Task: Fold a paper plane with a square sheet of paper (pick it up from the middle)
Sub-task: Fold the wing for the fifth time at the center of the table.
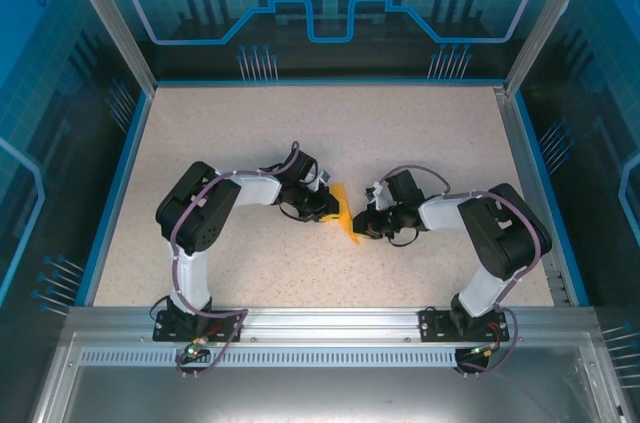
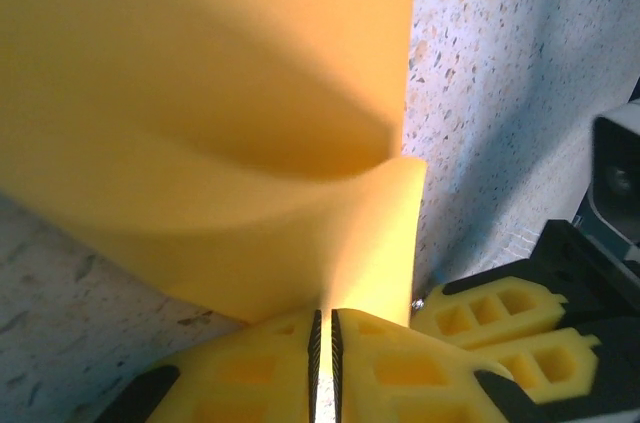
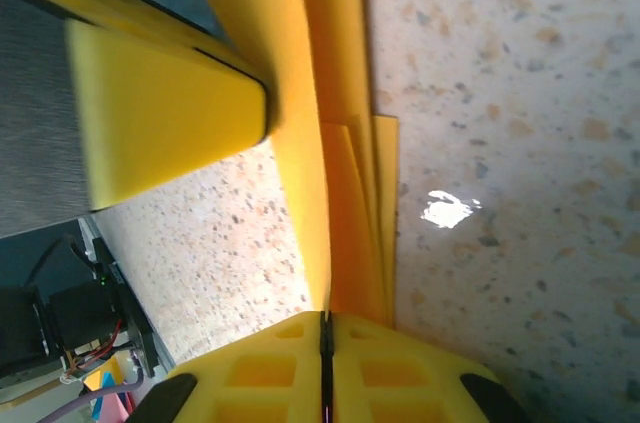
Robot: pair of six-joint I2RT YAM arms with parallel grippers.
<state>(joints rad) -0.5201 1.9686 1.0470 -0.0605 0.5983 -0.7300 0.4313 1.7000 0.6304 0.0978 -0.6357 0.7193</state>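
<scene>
The folded sheet of paper [image 1: 346,211] is in the middle of the desk [image 1: 250,133], right between the two arms. Left gripper [image 2: 323,328] is clamped on one edge, and right gripper [image 3: 325,328] is pinching the stacked folds. From above both arms mostly hide it, and the wrist views crop its outline.

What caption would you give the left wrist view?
Folded orange-yellow paper pinched in the left gripper, speckled table behind.
</scene>
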